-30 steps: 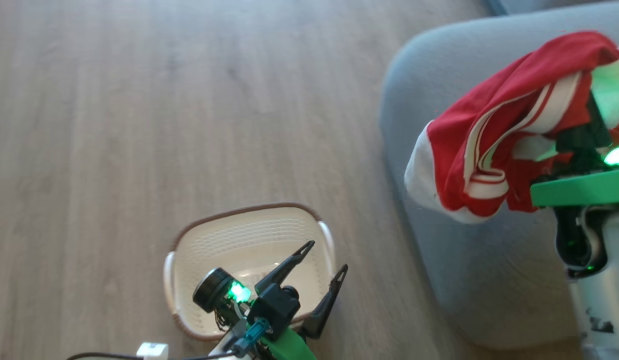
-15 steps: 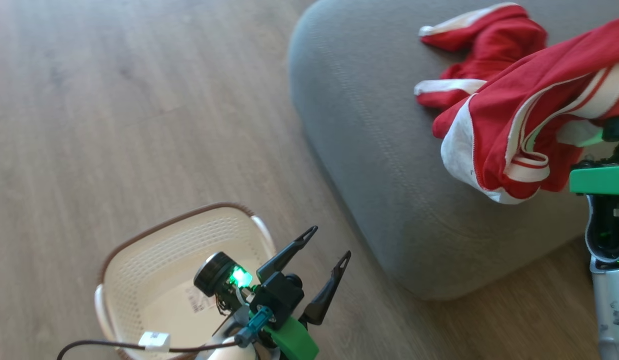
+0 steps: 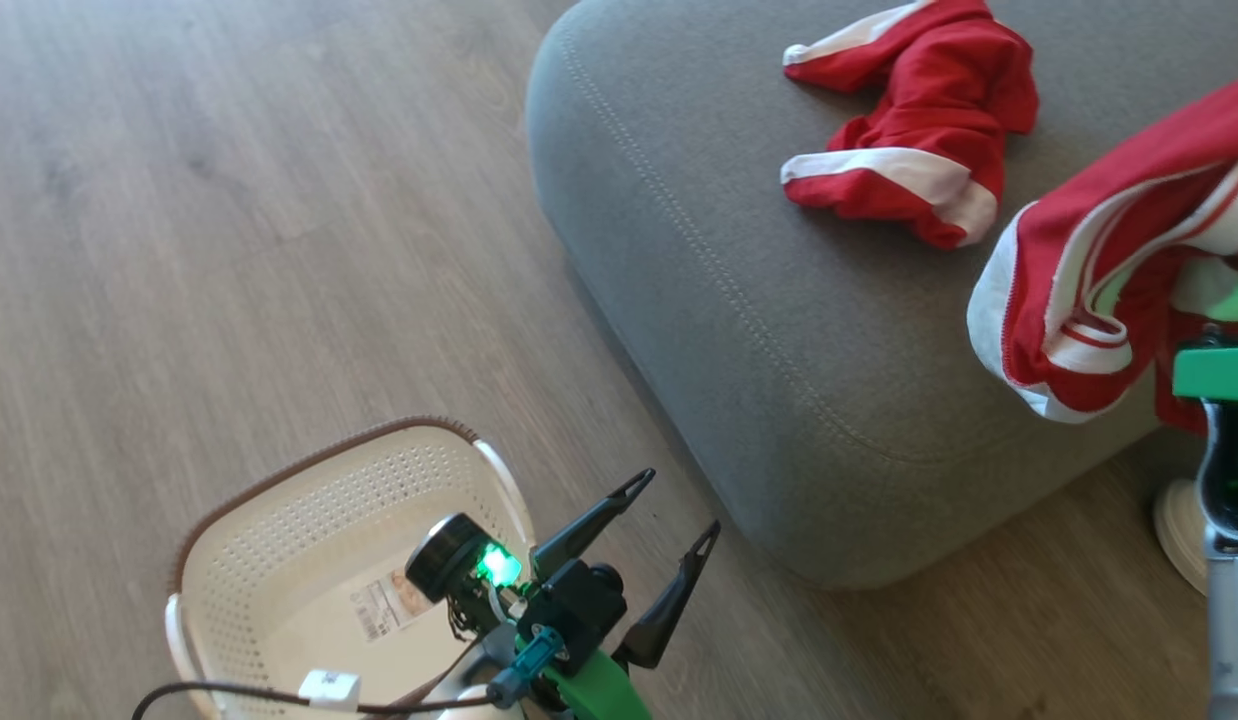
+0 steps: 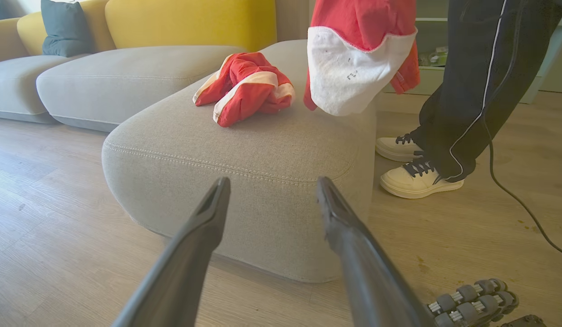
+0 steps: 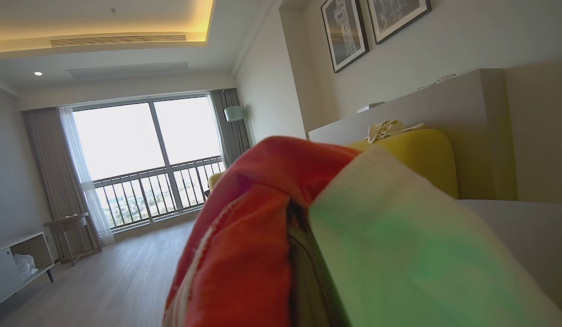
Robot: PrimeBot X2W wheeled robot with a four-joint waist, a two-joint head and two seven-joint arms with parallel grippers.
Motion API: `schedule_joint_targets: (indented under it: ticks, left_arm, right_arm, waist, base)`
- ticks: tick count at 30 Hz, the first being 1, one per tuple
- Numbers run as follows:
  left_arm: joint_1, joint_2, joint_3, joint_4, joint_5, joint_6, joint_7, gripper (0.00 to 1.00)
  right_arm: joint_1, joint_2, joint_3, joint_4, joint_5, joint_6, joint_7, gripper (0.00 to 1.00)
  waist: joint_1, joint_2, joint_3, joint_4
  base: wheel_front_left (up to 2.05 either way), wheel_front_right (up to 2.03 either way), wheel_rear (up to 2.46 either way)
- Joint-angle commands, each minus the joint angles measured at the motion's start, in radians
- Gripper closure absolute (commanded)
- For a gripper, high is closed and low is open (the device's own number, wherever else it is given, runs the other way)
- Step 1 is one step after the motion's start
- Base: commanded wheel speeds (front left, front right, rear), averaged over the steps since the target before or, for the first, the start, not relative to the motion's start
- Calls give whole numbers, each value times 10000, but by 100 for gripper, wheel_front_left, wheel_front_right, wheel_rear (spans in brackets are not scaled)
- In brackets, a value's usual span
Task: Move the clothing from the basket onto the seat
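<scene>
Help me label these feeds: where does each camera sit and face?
Head view: high, looking down on basket, seat; left gripper open below, right arm at right edge.
Left wrist view: low, facing the seat's side between its fingers; person's legs right.
Right wrist view: aimed up at window, ceiling; held garment wraps its finger.
Shared: head and left wrist views show the loose garment on the seat.

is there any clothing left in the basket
No, the basket has just a label on its visible floor; one garment lies on the seat and a second garment hangs lifted beside it.
</scene>
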Motion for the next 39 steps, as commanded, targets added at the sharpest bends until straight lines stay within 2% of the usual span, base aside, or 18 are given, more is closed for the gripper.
schedule_joint_targets:
  ticks: [1, 9, 18, 22, 26, 35, 39]
  left_arm:
    - [-305, -24, 199, -266, -8, -16, -51, 0]
    - [-414, 44, 89, -303, 82, 10, -51, 0]
    - [-1017, 224, -51, -132, 162, -66, -51, 0]
    - [-1411, 363, -141, -132, 240, -85, -51, 0]
    - [-1824, 510, -273, -61, 296, -115, -51, 0]
    - [-2527, 895, -175, -258, 272, 180, -51, 0]
    - [-2665, 1019, -256, -293, 290, 214, -51, 0]
  right_arm:
    - [-147, -222, -36, -480, -177, 71, -23, 100]
    - [-852, -1019, -755, -414, -253, 71, -23, 100]
    - [-3162, -1983, -1348, -12, -118, 71, -23, 100]
    - [-4434, -2422, -1573, 713, 523, 71, -23, 100]
    - [-5677, -3016, -1657, 1555, 658, 71, -23, 100]
    - [-8187, -3516, -1853, 3911, 1317, 71, -23, 100]
    - [-8751, -3731, -1878, 4812, 1223, 71, -23, 100]
  waist:
    - [0, -1, -18, 142]
    - [0, -1, 599, 546]
    - [0, -1, 1938, 935]
    - [0, -1, 2707, 1116]
    - [0, -1, 3458, 1297]
    - [0, -1, 4828, 1557]
    - [0, -1, 5120, 1663]
  base:
    - [0, 0, 0]
    - [0, 0, 0]
    - [0, 0, 0]
    - [0, 0, 0]
    - [0, 0, 0]
    - [0, 0, 0]
    - [0, 0, 0]
